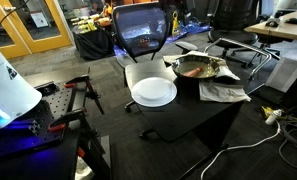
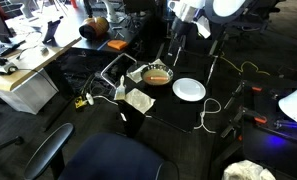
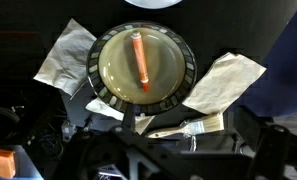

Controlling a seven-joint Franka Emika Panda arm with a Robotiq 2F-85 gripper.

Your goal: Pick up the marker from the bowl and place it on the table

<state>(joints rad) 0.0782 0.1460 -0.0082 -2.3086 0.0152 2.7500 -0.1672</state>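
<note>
In the wrist view, crumpled paper (image 3: 66, 55) sits left of the bowl (image 3: 143, 70), and the marker (image 3: 140, 62) is lying inside it. I'd drop straight down and close across its thin side. The gripper (image 3: 138, 152) is probably that dark blur, open or closed I can't tell. All the views show the white plate (image 1: 153, 92) on the bench (image 1: 188, 112).

Marker (image 3: 140, 62) visible inside bowl (image 1: 195, 67) in both exterior views, white plate (image 3: 153, 3) cut off by wrist view's top edge, gripper (image 2: 173, 42) dark and small, jaw opening unreadable, arm (image 2: 193, 10) cropped at top edge.
</note>
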